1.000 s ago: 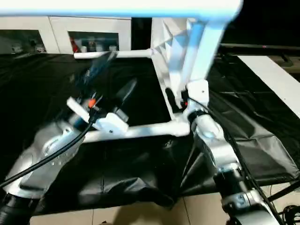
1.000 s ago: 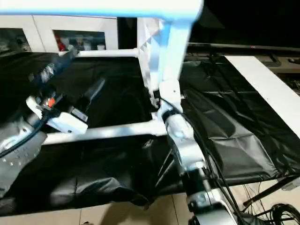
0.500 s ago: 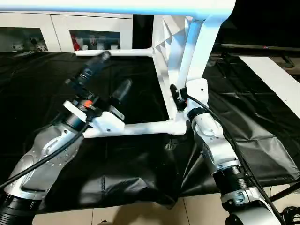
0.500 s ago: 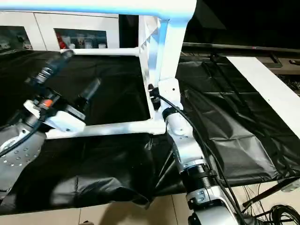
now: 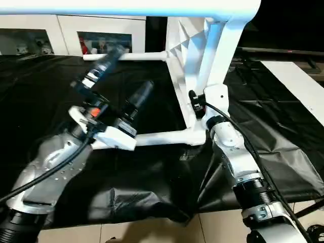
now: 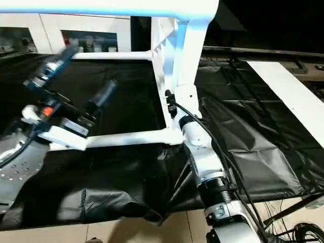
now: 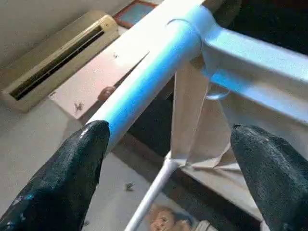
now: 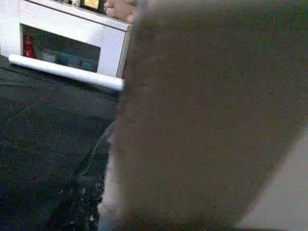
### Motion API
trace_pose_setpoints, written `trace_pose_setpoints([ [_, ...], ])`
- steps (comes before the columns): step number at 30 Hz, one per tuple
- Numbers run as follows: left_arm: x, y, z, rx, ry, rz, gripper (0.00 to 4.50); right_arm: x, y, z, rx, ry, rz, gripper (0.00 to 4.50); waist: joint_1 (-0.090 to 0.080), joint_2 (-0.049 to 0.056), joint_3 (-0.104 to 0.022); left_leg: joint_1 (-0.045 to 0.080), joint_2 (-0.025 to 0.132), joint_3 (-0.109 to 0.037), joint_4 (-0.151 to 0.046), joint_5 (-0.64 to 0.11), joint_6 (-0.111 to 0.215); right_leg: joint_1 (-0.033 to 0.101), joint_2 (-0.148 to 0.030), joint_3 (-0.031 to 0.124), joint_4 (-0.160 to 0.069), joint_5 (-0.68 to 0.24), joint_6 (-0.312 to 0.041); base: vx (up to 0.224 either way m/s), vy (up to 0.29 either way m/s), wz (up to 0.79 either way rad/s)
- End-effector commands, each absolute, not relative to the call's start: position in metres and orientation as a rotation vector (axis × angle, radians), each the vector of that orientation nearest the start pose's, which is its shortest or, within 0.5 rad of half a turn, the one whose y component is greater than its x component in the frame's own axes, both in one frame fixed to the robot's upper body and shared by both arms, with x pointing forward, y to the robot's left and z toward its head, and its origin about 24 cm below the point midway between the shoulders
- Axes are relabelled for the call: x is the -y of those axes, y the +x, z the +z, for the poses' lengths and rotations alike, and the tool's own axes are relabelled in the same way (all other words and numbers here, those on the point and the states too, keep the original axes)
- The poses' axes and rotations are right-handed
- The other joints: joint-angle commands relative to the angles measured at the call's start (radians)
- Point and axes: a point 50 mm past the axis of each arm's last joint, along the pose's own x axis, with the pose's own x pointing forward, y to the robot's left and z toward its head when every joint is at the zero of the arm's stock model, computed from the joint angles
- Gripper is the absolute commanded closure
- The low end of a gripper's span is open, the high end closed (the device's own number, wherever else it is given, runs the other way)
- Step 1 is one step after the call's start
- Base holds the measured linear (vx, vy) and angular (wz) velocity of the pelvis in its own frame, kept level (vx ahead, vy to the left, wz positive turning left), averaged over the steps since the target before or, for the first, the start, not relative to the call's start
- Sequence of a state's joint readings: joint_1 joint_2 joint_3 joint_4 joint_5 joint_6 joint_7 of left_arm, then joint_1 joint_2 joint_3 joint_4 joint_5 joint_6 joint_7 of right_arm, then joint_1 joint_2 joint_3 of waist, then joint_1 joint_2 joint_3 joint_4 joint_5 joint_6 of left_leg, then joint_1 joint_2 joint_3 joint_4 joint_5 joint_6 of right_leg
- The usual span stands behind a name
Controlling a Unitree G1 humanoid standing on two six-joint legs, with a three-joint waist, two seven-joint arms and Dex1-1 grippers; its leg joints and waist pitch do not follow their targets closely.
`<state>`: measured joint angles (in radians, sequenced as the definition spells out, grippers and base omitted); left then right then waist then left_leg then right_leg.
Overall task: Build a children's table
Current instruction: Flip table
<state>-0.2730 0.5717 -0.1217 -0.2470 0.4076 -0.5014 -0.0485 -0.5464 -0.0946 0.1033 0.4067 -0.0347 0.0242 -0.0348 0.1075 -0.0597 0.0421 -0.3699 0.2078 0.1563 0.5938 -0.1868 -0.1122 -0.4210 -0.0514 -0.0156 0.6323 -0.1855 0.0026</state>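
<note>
The children's table lies on its side on the black-sheeted work table. Its white tabletop (image 5: 185, 48) stands on edge, ribbed underside facing left. One leg (image 5: 126, 7) runs across the top of the head views, another (image 5: 162, 137) lies low in front, and a third (image 5: 147, 55) is behind. My right gripper (image 5: 195, 101) is shut on the tabletop's near edge, just above the lower corner socket. My left gripper (image 5: 124, 76) stands open and empty, pointing up between the lower and upper legs. In the left wrist view its fingers (image 7: 62, 178) frame the upper leg (image 7: 149, 77).
A white cabinet with glass doors (image 5: 101, 40) stands behind the work table. A long white board (image 5: 298, 86) lies at the right. The black sheet (image 5: 142, 197) hangs crumpled over the front edge above the tiled floor (image 5: 152, 230).
My right gripper's fingers have closed in on the tabletop's edge. My left gripper has risen a little and shifted slightly left, still open. The table has stayed put.
</note>
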Motion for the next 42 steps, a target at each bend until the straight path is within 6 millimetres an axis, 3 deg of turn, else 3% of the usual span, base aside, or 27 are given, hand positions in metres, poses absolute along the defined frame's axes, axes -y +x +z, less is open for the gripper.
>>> trace_pose_setpoints([
  [1,-0.139,0.244,0.193,0.988,0.925,-0.442,0.00,0.125,0.353,0.135,0.293,-0.335,0.088,2.43,0.003,0.010,-0.062,0.011,0.002,0.013,-0.062,-0.165,-0.041,0.045,-0.047,0.027,-0.052,-0.073,-0.106,0.000,0.000,0.00],
  [4,-0.139,0.243,0.199,1.015,0.921,-0.448,0.00,0.129,0.354,0.146,0.357,-0.382,0.081,2.43,0.012,0.002,-0.066,0.009,0.001,0.017,-0.056,-0.116,-0.030,0.047,-0.044,0.027,-0.044,-0.013,-0.107,0.000,0.000,0.00],
  [6,-0.143,0.245,0.206,1.038,0.961,-0.399,0.00,0.131,0.355,0.154,0.401,-0.415,0.085,2.43,0.017,0.002,-0.070,0.001,-0.003,0.018,-0.049,-0.064,-0.021,0.051,-0.041,0.028,-0.035,0.048,-0.104,0.000,0.000,0.00],
  [8,-0.147,0.246,0.211,1.046,0.999,-0.351,0.00,0.132,0.355,0.157,0.417,-0.427,0.087,2.43,0.015,-0.002,-0.069,-0.002,-0.002,0.021,-0.044,-0.054,-0.013,0.047,-0.039,0.027,-0.033,0.072,-0.103,0.000,0.000,0.00],
  [13,-0.163,0.253,0.236,1.065,1.128,-0.163,0.00,0.135,0.355,0.168,0.480,-0.493,0.115,2.43,0.012,-0.004,-0.062,-0.002,-0.001,0.022,-0.044,-0.102,-0.013,0.044,-0.044,0.027,-0.039,-0.044,-0.091,0.000,0.000,0.00],
  [14,-0.170,0.256,0.245,1.059,1.165,-0.113,0.00,0.136,0.355,0.173,0.494,-0.512,0.127,2.43,0.010,-0.010,-0.061,-0.005,-0.002,0.022,-0.045,-0.099,-0.011,0.046,-0.044,0.026,-0.040,-0.050,-0.090,0.000,0.000,0.00],
  [15,-0.181,0.261,0.258,1.029,1.210,-0.038,0.00,0.138,0.355,0.181,0.523,-0.545,0.147,2.43,0.012,-0.006,-0.062,0.000,-0.001,0.024,-0.042,-0.096,-0.011,0.042,-0.043,0.027,-0.038,-0.051,-0.090,0.000,0.000,0.00],
  [19,-0.194,0.268,0.269,0.986,1.256,0.020,0.00,0.138,0.355,0.191,0.557,-0.568,0.163,2.43,0.010,-0.009,-0.062,-0.006,-0.005,0.024,-0.039,-0.061,-0.004,0.044,-0.043,0.026,-0.032,-0.010,-0.100,0.000,0.000,0.00],
  [25,-0.207,0.283,0.269,0.872,1.307,0.043,0.00,0.131,0.351,0.204,0.605,-0.592,0.201,2.43,0.011,-0.003,-0.064,-0.006,-0.006,0.024,-0.037,-0.041,0.000,0.044,-0.042,0.027,-0.029,0.022,-0.111,0.000,0.000,0.00],
  [29,-0.207,0.283,0.274,0.877,1.233,0.056,0.39,0.128,0.350,0.213,0.627,-0.614,0.224,2.43,0.013,0.001,-0.065,-0.004,-0.004,0.024,-0.037,-0.061,-0.007,0.044,-0.043,0.026,-0.028,0.024,-0.127,0.000,0.000,0.00],
  [35,-0.197,0.282,0.261,0.862,1.176,0.006,0.98,0.130,0.351,0.230,0.638,-0.655,0.245,2.43,0.017,-0.004,-0.066,-0.006,-0.004,0.025,-0.034,-0.045,0.001,0.048,-0.042,0.026,-0.025,0.051,-0.133,0.000,0.000,0.00],
  [42,-0.188,0.281,0.254,0.852,1.093,-0.002,1.58,0.131,0.357,0.258,0.665,-0.752,0.281,2.43,0.018,-0.021,-0.063,-0.009,-0.004,0.027,-0.033,-0.050,0.020,0.048,-0.044,0.025,-0.030,-0.008,-0.128,0.000,0.000,0.00],
])
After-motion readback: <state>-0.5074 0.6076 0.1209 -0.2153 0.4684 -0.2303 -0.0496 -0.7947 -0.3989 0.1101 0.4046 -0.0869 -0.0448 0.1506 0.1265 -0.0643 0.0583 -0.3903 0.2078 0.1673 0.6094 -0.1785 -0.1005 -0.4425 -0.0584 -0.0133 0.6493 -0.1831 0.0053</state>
